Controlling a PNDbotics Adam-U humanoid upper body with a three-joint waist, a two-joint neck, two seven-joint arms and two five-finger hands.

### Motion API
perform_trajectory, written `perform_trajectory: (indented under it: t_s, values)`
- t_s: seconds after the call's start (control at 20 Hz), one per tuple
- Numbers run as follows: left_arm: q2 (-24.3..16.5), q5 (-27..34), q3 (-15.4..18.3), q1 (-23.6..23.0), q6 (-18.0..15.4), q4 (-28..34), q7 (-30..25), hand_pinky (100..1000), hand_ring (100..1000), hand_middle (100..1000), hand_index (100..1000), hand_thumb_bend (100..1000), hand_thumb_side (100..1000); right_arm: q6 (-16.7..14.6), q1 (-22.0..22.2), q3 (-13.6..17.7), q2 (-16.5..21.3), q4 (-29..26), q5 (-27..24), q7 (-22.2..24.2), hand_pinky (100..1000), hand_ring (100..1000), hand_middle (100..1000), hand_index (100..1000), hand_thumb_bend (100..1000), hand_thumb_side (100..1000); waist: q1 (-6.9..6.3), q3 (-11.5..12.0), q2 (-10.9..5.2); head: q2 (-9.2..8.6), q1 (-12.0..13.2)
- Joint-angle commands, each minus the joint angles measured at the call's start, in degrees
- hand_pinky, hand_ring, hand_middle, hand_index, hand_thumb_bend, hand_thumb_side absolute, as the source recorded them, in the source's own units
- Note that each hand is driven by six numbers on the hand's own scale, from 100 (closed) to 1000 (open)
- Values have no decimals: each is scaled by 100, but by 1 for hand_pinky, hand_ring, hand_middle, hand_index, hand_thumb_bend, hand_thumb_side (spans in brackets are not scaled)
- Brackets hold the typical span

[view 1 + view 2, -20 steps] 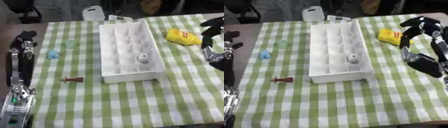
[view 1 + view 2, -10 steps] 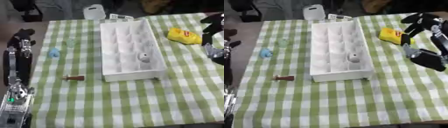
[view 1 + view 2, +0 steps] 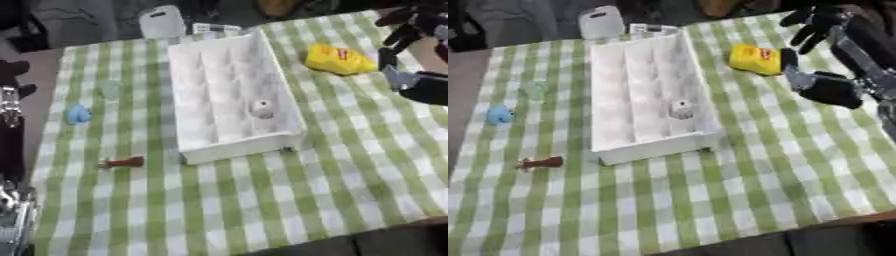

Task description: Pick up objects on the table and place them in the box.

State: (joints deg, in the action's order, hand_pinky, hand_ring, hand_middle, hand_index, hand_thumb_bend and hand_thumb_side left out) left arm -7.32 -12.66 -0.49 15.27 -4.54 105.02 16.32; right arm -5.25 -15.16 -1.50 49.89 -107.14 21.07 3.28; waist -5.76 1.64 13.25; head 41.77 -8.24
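Green-white checked tablecloth (image 3: 219, 200); white box (image 3: 229, 97); yellow packet (image 3: 756, 59); blue item (image 3: 499, 114); red-brown item (image 3: 542, 163).

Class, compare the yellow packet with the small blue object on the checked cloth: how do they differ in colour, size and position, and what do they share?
The yellow packet is yellow with a red mark; the small blue object is plain light blue. The yellow packet is clearly larger than the small blue object. The yellow packet lies right of the white box, near the right hand; the small blue object lies left of it. Both rest on the cloth, outside the box.
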Motion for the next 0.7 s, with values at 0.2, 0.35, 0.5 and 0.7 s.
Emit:
perform_trajectory:
  t_s: [0.2,0.35,0.5,0.7]
  values:
    - [-200,133,-24,74,-122,166,-29,785,1000,720,758,100,849,-75,-283,55,409,379,255,90,619,681,780,876,100,216,-112,32,156,7,-157]
    - [-226,192,-39,78,-205,207,-48,784,1000,710,758,100,842,-125,-406,31,458,534,356,157,621,682,780,872,100,224,-142,72,239,11,-155]
    - [-243,251,-45,78,-287,234,-60,783,1000,709,758,100,840,-171,-484,22,498,643,436,195,624,684,782,875,100,212,-154,103,291,14,-154]
    - [-270,319,-44,80,-352,262,-45,781,1000,703,758,100,831,-194,-537,41,550,752,565,194,627,687,785,878,100,209,-143,171,352,9,-144]
